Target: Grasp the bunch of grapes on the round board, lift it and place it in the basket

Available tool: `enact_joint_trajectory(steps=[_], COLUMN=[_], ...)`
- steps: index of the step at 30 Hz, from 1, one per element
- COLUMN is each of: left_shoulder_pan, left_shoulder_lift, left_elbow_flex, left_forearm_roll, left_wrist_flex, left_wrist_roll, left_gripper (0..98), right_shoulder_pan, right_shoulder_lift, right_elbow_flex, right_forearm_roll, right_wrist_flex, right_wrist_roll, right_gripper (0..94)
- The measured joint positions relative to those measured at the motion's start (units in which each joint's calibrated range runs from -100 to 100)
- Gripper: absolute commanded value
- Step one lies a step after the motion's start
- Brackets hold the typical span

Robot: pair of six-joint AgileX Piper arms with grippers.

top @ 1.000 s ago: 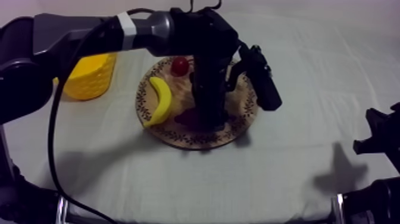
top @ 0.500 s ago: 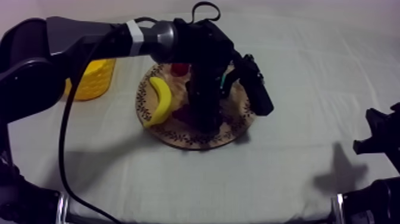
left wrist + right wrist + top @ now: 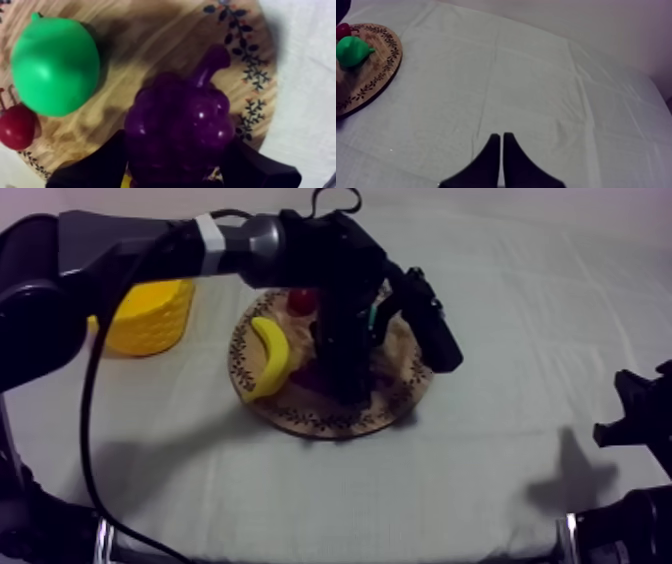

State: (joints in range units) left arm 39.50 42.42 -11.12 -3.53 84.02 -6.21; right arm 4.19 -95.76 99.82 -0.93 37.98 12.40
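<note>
While reaching across the table [image 3: 450, 478] to the wooden board [image 3: 300, 420], closed with the left gripper [image 3: 176, 152] round the bunch of grapes [image 3: 180, 125], one of the black fingers [image 3: 95, 167] against each flank. Over the board beside the pear [image 3: 55, 72], long axis running away from the fingers, stem at the far end. Off past the banana [image 3: 270, 358], on this arm's own side: yellow basket [image 3: 150, 316]. Far off, pinched together on nothing: right gripper [image 3: 501, 137]. Cannot tell whether raised off the wood; fingertips cut off from sight.

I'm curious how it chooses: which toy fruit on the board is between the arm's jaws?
The purple bunch of grapes: it alone sits between the left jaws. The pear, small red fruit and banana lie apart.
</note>
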Motion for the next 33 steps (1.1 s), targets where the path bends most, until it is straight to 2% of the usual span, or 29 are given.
enact_joint_trajectory(steps=[21, 33], left_shoulder_pan=[-0.9, -7.7], left_shoulder_lift=[-23.8, -25.1], left_elbow_flex=[-6.9, -3.9], left_forearm_roll=[0.65, 0.82], left_wrist_flex=[10.5, 10.2], left_wrist_roll=[2.4, 2.4], left_gripper=[47.6, 46.8], right_shoulder_pan=[0.0, 0.0], right_shoulder_lift=[0.0, 0.0], right_elbow_flex=[0.0, 0.0], right_forearm_roll=[0.0, 0.0], right_wrist_flex=[0.0, 0.0], right_wrist_roll=[0.0, 0.0], right_gripper=[0.3, 0.3])
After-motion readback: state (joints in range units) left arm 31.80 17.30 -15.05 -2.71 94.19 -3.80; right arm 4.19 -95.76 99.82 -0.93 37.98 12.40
